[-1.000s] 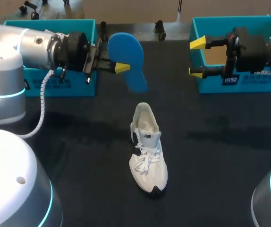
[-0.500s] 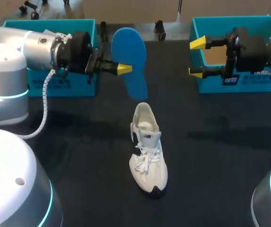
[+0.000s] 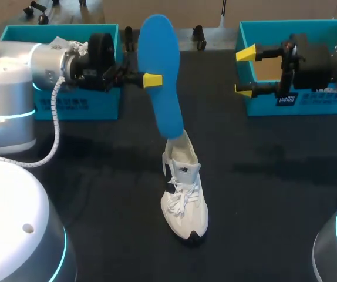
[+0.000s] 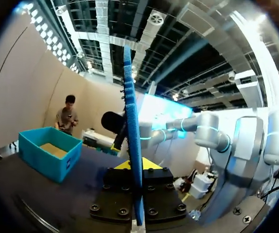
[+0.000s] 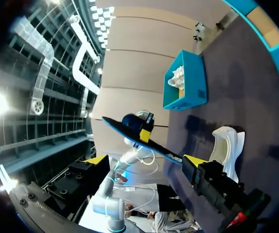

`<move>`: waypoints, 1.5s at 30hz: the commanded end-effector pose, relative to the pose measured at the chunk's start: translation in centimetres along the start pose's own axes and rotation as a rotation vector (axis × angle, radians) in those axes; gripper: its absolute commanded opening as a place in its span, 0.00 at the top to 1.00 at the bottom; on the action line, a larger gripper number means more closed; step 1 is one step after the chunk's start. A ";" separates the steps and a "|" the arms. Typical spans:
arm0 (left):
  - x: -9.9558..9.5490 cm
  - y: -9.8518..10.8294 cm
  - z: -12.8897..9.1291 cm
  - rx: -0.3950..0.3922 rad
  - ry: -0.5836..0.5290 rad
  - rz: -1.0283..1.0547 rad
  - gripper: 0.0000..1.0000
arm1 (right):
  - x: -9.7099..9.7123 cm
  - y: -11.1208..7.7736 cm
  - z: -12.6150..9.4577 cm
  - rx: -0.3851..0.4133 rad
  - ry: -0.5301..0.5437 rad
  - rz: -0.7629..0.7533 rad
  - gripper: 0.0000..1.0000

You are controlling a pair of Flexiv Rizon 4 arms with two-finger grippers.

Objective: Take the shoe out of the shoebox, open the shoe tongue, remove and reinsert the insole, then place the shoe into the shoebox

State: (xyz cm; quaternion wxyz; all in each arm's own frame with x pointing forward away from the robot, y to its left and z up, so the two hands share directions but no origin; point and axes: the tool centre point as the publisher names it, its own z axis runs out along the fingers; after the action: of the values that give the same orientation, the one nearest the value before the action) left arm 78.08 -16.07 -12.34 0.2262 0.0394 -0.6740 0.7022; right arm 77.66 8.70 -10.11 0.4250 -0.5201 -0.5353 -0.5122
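Right, my left gripper [image 3: 147, 79] is clamped on the blue insole [image 3: 159, 70], one yellow tip across its face. From my left wrist I see it edge-on, running straight out between the fingers. It stands nearly upright, tilted a little, with its lower end still in the air well above the heel opening of the white shoe [image 3: 184, 194]. The shoe sits on its sole mid-table, toe toward me, outside both boxes.

My right gripper [image 3: 245, 71] hangs with its fingers apart and nothing between them, over the near wall of the right shoebox [image 3: 262, 106], well away from the shoe.

So I judge this the reinsert step. Next the insole's low end has to feed into the opening and slide forward under the tongue. The shoe stands unsteadied, so it could tip or skate.
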 end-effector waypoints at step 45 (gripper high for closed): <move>-1.9 2.7 -0.4 0.057 -0.028 -0.971 1.00 | 0.5 -1.7 1.7 -0.045 -0.262 0.008 0.00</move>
State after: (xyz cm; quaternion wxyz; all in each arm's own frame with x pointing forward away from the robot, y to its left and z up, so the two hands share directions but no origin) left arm 78.96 -15.95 -15.45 0.5175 0.3622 -0.5615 0.5345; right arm 76.82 10.02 -10.87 0.3644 -0.5740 -0.5658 -0.4665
